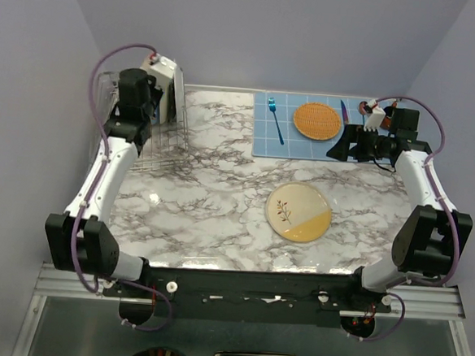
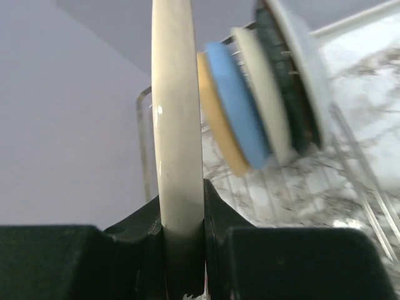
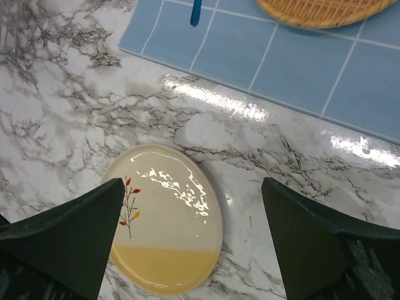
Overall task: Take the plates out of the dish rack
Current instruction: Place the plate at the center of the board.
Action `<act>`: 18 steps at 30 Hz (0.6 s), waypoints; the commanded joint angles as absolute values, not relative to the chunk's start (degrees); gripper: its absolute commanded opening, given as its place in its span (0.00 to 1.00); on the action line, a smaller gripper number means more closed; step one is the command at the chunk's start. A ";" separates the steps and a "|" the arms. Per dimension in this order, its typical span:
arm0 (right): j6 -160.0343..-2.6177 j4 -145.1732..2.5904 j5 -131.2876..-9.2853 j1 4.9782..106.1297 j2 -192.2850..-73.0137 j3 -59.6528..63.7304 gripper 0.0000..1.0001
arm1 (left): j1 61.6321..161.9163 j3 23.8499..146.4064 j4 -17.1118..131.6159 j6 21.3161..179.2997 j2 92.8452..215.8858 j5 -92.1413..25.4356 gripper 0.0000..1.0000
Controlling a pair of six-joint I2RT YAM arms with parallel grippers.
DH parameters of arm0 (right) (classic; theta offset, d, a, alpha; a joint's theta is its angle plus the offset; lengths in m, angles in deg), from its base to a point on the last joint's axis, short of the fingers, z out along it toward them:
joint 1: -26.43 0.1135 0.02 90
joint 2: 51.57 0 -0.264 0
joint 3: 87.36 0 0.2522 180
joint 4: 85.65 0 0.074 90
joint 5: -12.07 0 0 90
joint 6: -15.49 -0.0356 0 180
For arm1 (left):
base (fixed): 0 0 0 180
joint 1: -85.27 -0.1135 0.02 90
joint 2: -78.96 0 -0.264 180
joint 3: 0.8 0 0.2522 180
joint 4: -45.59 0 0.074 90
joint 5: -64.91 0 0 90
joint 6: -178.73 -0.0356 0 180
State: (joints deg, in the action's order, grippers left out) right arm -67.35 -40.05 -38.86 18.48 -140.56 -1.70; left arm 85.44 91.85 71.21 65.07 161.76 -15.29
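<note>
Gripping a plain cream plate by its rim, the left gripper is clamped with a finger on each face. The plate stands upright, edge-on to the wrist cam. It's at the dish rack, near-left end of the row. Can't tell if its lower edge sits in a slot or is lifted clear, bc the fingers hide it.

Behind it in the rack, leaning the same way, are more plates, kinda blurry: a yellow one, a blue one, another cream, a dark teal one and a pale one.

The right gripper is wide open w/ nothing in it, hovering well right of the rack. Below it the twig plate lies flat on the marble table, cream half and yellow-tan half, well apart from the rack.

Also right of the rack, along the far edge, is a blue mat w/ a woven disc and a blue fork on it.
</note>
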 commanded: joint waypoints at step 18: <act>-73.37 -38.67 -56.39 16.14 -139.54 8.05 1.00 | 139.04 74.94 61.66 43.21 151.19 14.71 0.00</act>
State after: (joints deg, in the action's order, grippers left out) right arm -71.00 -40.16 -51.99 17.43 -139.49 2.67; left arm 129.55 78.89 74.10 51.67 152.56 2.50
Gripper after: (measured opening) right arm 0.997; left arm 0.256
